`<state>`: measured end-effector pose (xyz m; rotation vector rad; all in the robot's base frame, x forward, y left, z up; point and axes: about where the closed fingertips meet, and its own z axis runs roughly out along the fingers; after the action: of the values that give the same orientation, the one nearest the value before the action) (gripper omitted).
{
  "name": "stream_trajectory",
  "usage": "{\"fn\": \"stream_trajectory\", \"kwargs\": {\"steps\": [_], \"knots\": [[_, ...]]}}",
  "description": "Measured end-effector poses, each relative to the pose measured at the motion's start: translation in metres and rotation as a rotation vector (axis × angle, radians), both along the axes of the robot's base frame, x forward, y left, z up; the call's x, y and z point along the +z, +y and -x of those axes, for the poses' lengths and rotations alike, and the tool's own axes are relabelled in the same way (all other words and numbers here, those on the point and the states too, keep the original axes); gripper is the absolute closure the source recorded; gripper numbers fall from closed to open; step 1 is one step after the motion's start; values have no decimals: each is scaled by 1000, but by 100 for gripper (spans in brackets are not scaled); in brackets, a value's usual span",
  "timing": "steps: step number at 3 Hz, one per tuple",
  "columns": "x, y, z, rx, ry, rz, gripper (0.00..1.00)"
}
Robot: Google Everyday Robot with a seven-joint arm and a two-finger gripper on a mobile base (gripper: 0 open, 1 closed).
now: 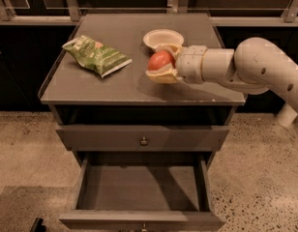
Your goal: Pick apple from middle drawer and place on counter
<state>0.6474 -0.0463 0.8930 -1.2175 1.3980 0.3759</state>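
The red-orange apple (pixel 160 60) sits between the two pale fingers of my gripper (pixel 156 63), which is opening. The arm reaches in from the right and is letting go of the apple just over the counter (pixel 115 83), right of its middle; I cannot tell whether the apple touches the surface. The middle drawer (pixel 141 187) is pulled out below, and its grey inside shows nothing in it. The drawer above it (pixel 141 138) is closed.
A green chip bag (pixel 96 55) lies on the counter's left part. A white bowl (pixel 163 37) stands at the back, just behind the gripper. A rail and dark glass run behind the cabinet. Speckled floor lies around it.
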Motion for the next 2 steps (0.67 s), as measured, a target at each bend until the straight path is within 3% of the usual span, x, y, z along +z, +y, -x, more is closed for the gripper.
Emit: {"fn": "stream_trajectory", "kwargs": {"steps": [2], "knots": [[0, 0, 0, 0, 0, 0, 0]]}}
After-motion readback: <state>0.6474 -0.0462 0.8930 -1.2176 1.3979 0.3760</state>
